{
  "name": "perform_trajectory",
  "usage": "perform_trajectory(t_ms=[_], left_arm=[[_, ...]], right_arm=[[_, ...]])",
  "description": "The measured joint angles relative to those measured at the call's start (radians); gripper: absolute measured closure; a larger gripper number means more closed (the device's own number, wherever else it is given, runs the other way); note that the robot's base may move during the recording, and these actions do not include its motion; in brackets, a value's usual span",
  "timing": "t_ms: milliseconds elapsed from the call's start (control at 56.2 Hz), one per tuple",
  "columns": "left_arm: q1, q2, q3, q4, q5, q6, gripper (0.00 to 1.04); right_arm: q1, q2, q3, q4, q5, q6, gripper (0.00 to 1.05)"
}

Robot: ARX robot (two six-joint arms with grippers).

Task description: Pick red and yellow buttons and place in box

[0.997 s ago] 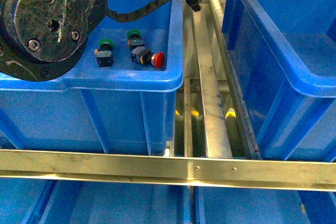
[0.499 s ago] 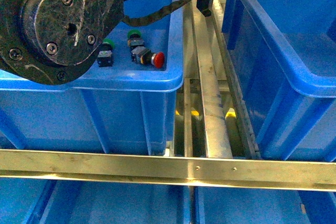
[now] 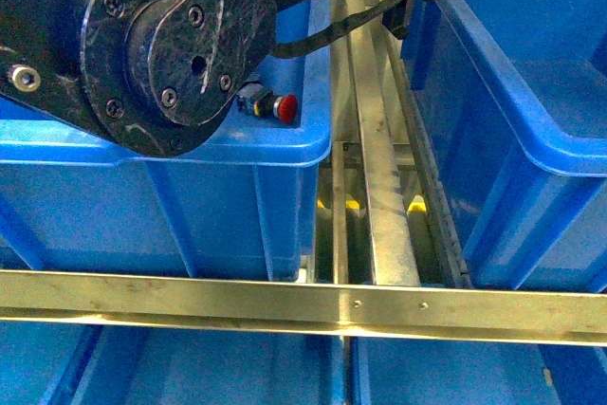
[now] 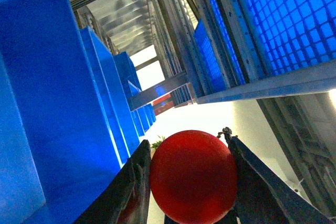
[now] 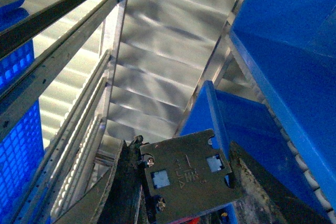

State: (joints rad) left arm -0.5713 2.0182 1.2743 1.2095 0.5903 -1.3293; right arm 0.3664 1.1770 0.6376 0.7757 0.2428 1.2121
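Red button (image 4: 193, 177) clamped in left jaws in wrist view, right jaws gripping a black button body (image 5: 186, 177), another red button (image 3: 285, 107) in front-view bin (image 3: 237, 149)

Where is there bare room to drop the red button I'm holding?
The right bin shows bare floor between its left wall and near rim. The left bin is crowded: an arm joint covers most of it, and a red button lies by its right wall. The rails between the bins leave only slots.
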Motion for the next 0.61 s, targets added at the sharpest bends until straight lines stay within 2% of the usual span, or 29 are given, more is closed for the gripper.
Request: perform_trajectory(t_ms=[231,605], left_arm=[[-0.008,0.000,0.013,-0.036,-0.017,-0.008,0.71],[0.024,-0.060,-0.021,-0.141,-0.034,0.113,0.08]], right_arm=[[-0.017,-0.017,-0.010,-0.006,-0.013,-0.010,0.68],[-0.023,-0.026,-0.023,-0.006,-0.005,-0.032,0.70]])
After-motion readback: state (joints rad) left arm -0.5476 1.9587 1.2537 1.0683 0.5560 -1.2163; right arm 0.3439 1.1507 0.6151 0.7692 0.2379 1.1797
